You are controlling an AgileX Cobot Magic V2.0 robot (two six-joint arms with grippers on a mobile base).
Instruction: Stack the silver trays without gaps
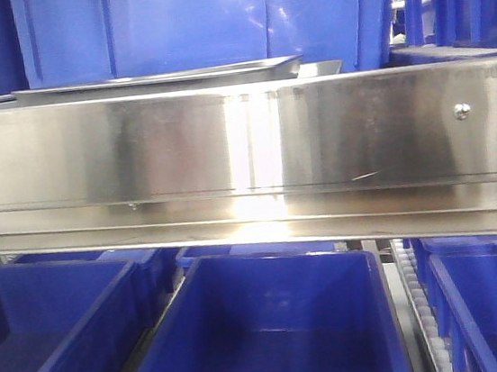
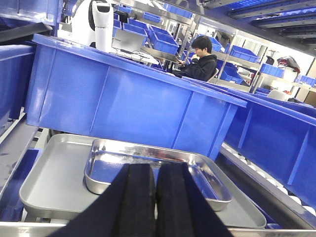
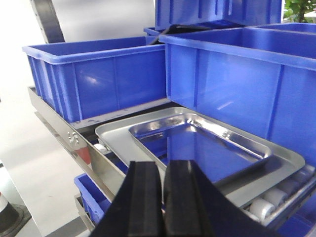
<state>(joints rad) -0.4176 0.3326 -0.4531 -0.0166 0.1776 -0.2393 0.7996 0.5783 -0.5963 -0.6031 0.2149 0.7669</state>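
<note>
Two silver trays sit on the shelf, the small tray (image 2: 153,170) lying inside the large tray (image 2: 64,182), toward its right half in the left wrist view, so a broad bare strip of the large tray's floor shows at nine o'clock of the small one. The small tray's rim looks level, and its polished floor mirrors the blue bin (image 2: 128,98) standing just behind both trays at twelve o'clock. In the right wrist view the same pair appears again, the small tray (image 3: 207,148) nested in the large tray (image 3: 113,136), with white rollers (image 3: 269,202) showing under the large tray's edge at four o'clock and another blue bin (image 3: 98,79) at ten o'clock. The left gripper (image 2: 156,207) hangs in front of the trays at six o'clock with its black pads pressed together and nothing between them. The right gripper (image 3: 163,207) likewise has its pads together, bare, low in its view and apart from the trays. From the front view, only the trays' edge (image 1: 158,81) peeks above the long steel rail (image 1: 244,150), which carries a screw (image 1: 462,110) at three o'clock; open blue bins (image 1: 266,329) lie below. A seated person (image 2: 200,61) in black is far behind.
</note>
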